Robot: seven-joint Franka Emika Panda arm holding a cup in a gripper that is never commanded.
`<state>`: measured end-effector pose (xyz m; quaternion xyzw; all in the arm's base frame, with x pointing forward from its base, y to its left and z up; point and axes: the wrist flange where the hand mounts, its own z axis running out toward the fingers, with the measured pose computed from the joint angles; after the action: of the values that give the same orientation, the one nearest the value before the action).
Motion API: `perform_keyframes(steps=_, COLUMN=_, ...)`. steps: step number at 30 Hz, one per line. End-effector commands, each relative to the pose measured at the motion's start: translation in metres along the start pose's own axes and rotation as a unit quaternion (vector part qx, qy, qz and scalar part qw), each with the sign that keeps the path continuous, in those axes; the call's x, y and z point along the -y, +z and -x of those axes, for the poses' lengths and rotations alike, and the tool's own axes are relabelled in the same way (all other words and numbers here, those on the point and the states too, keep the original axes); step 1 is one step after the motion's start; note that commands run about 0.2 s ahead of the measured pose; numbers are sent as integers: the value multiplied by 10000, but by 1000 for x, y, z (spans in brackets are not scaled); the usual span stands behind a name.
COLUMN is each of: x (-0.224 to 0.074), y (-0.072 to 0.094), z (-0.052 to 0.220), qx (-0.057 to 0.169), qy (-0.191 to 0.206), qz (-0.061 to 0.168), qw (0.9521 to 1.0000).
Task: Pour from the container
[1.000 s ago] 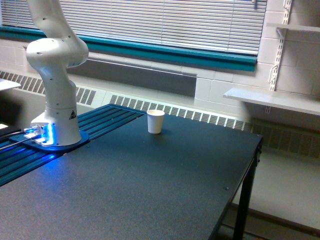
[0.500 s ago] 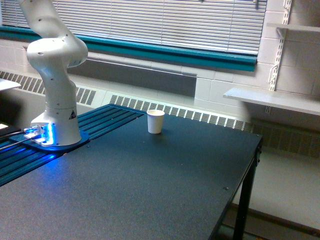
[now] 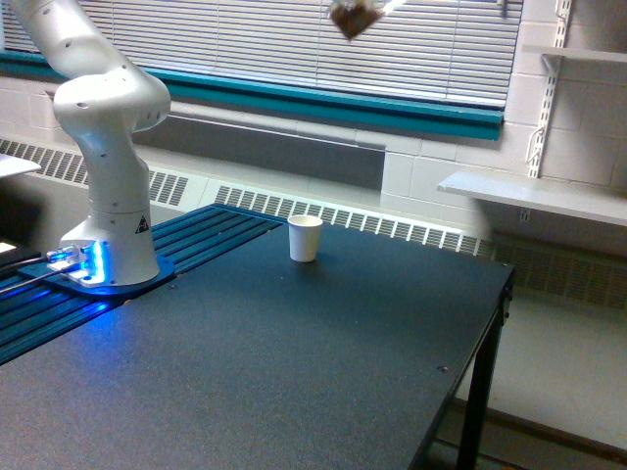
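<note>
The container (image 3: 353,18), a small clear cup with brown pieces showing through, hangs blurred and tilted at the very top of the exterior view, in front of the blinds. Only a pale sliver of my gripper (image 3: 390,6) shows at the cup's upper right; the rest is cut off by the frame's top edge. The container is high above the black table (image 3: 392,333), up and slightly to the exterior view's right of a white paper cup (image 3: 305,238). That cup stands upright near the table's far edge.
The arm's white base (image 3: 108,225) stands on a blue-lit plate at the exterior view's left. The table's right edge (image 3: 495,323) drops to the floor. A wall shelf (image 3: 534,196) and a radiator (image 3: 392,227) lie behind.
The container has come into view at the top of the frame; earlier it was out of sight. The arm's upper link has swung a little to the left. The white cup has not moved.
</note>
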<state>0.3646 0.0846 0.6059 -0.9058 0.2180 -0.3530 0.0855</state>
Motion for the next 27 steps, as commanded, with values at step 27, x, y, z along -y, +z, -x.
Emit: perform_keyframes(steps=27, x=45, y=38, z=92, qx=860, qy=-454, qz=358, qw=9946)
